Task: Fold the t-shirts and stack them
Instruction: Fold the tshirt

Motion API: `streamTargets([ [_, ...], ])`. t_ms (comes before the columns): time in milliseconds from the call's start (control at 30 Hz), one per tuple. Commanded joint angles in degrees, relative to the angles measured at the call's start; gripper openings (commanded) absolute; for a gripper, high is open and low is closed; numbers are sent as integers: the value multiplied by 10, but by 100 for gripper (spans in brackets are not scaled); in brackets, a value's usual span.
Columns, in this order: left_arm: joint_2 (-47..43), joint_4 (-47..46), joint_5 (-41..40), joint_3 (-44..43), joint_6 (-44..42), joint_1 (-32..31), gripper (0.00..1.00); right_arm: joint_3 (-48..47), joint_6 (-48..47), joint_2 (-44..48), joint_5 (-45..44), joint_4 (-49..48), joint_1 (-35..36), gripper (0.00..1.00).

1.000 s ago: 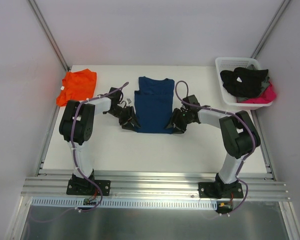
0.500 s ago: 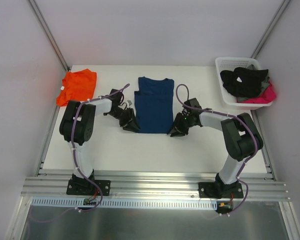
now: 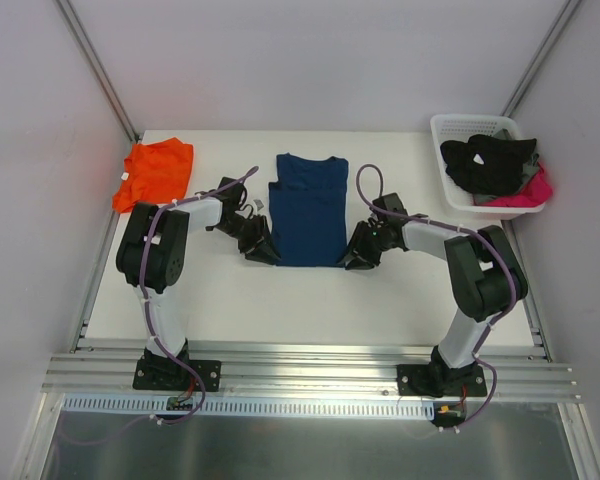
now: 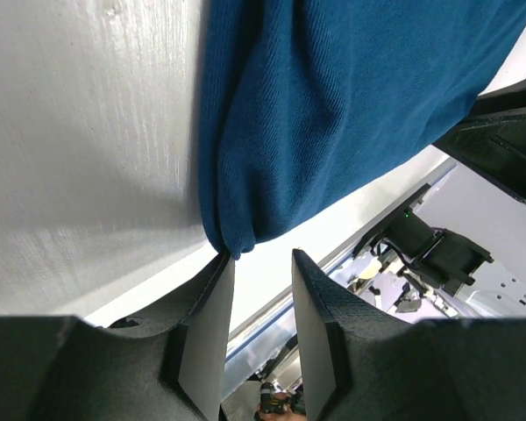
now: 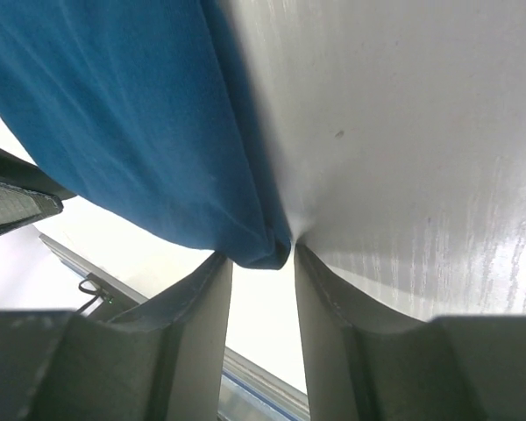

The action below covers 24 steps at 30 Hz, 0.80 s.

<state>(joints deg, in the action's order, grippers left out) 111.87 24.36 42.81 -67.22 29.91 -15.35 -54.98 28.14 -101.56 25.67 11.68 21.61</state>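
The navy t-shirt (image 3: 308,210), folded to a broad rectangle, lies mid-table. The orange t-shirt (image 3: 155,172) sits at the far left corner of the table (image 3: 280,300). A white basket (image 3: 462,119) at the far right holds black clothes (image 3: 485,160) and pink clothes (image 3: 528,190). The left tool (image 4: 261,259), narrowly parted, touches the rectangle's near left corner with one finger. The right tool (image 5: 261,256) has the near right corner at its tips; gripped or not, I cannot tell. Bare table runs from the rectangle to the near edge.

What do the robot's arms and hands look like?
The left arm and right arm have white tube-shaped links joined by chunky black joints. Each stands on a black base plate. A thin purple cable loops along each arm. The left hand and right hand are black, each with two flat, blade-like fingers.
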Motion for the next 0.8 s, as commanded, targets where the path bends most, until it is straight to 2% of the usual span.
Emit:
streamTargets([
  [0,-25,3,0,2,8,-4,33,-19,-12,3,-12,-1,-4,37],
  [233,-24,3,1,2,8,-4,30,-36,-15,-22,2,-20,-4,31],
  [400,-21,3,2,0,9,-3,22,-48,-15,-33,6,-29,-5,26],
  [500,-22,3,-1,-2,9,-4,16,-57,-20,-33,17,-32,-6,8],
  [533,-23,3,0,-4,9,-3,7,-62,-21,-28,16,-27,-6,0],
  [600,-26,3,-2,-5,9,-3,0,-62,-24,-20,18,-21,-9,0],
  [767,-39,3,-4,-5,9,-4,0,-50,-29,25,19,-7,-12,0],
])
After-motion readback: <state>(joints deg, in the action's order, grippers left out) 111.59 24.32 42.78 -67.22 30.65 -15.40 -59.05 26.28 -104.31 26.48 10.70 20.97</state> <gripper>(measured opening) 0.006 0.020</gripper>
